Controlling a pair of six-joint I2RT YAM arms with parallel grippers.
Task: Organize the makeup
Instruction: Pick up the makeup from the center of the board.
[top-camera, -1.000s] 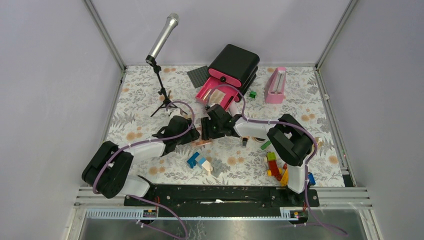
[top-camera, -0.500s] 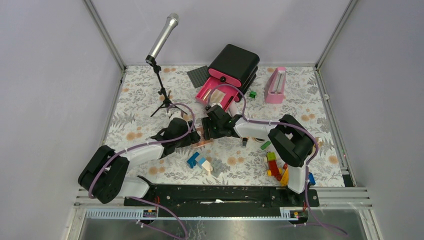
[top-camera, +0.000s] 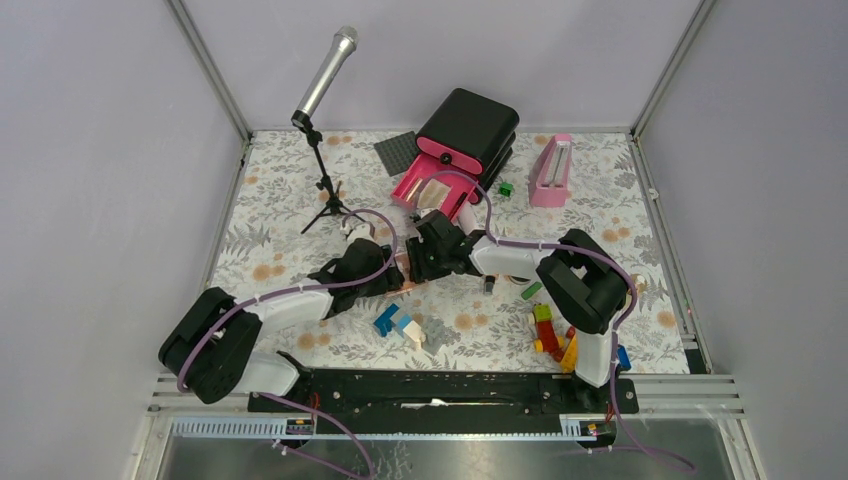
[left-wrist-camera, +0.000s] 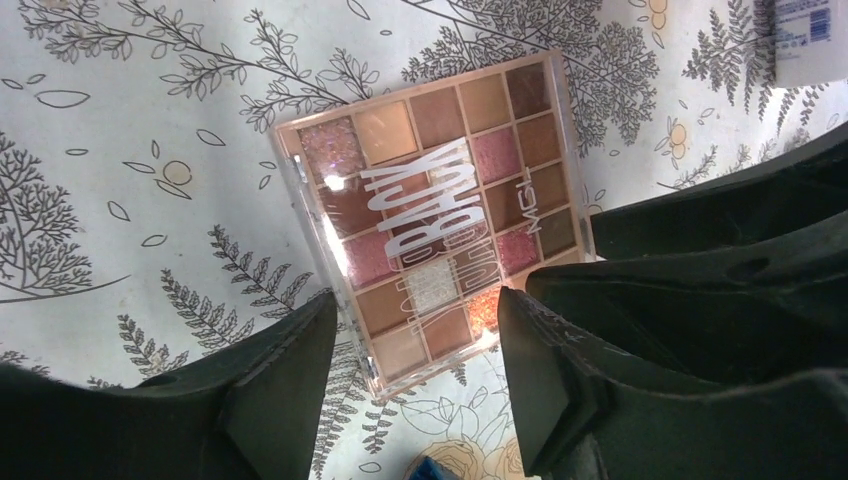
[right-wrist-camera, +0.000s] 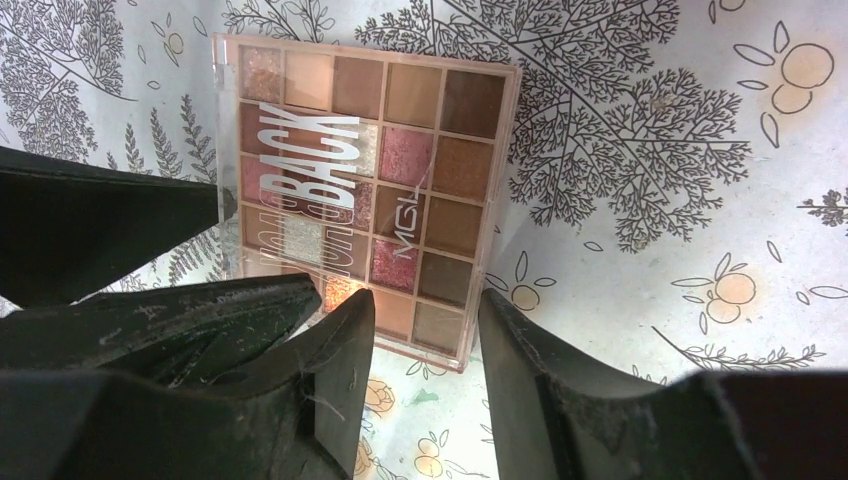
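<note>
Hovering low, both arms angled inward | left claw (left-wrist-camera: 415, 320) parted; right claw (right-wrist-camera: 425, 310) parted (over brown square palette (left-wrist-camera: 440, 190))

Brown square palette (right-wrist-camera: 365, 190) lies flat on the leaf-print cloth (right-wrist-camera: 640, 150), clear lid up, white "BACK" and "MGL" legible. Right gripper (right-wrist-camera: 425, 325) hangs over its near corner, jaws apart; contact cannot be told. Left gripper (right-wrist-camera: 275, 245) enters from the left, dark fingers overlapping the palette's edge.

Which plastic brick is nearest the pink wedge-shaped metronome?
The green brick between the pink metronome and the pink drawer; the blue-and-white bricks and the multicoloured pile lie near the front edge.
</note>
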